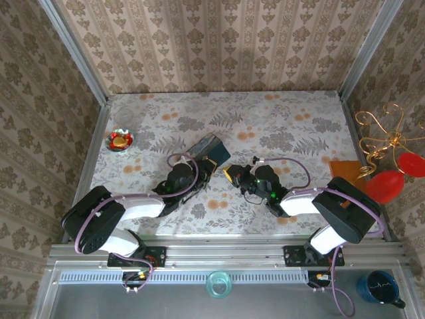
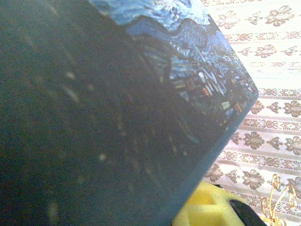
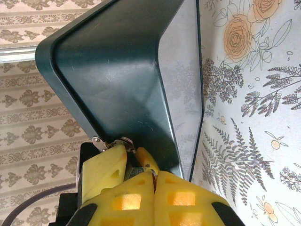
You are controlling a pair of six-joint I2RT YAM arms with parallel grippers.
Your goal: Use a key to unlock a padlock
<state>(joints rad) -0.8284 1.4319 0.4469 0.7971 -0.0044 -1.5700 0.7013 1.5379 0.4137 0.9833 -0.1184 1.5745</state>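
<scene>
The key (image 3: 144,164) is a slim sliver of metal sticking up from between the pressed-together yellow pads of the right gripper (image 3: 154,176), which is closed tight on it. Its tip reaches the lower corner of the blue tin (image 3: 117,80). Just above the tip is a little silvery metal, which seems to be the padlock (image 3: 123,141). It is squeezed between the two yellow fingers (image 3: 104,169) of the left gripper (image 1: 207,164). One finger presses against the tin's corner, and the left jaws are nearly closed on the padlock.

There is one key, one padlock and one tin. The tin is tilted up off the table (image 1: 285,126).

From above, both arms lie low and stretched forward. The left arm angles to the right and the right arm angles to the left. The two grippers meet almost tip to tip at the tin's near corner, with the right gripper (image 1: 234,174) just beside the left.

Well apart, near the table's far left, are one small red dish (image 1: 120,140) and one glass bowl (image 1: 123,118).
</scene>
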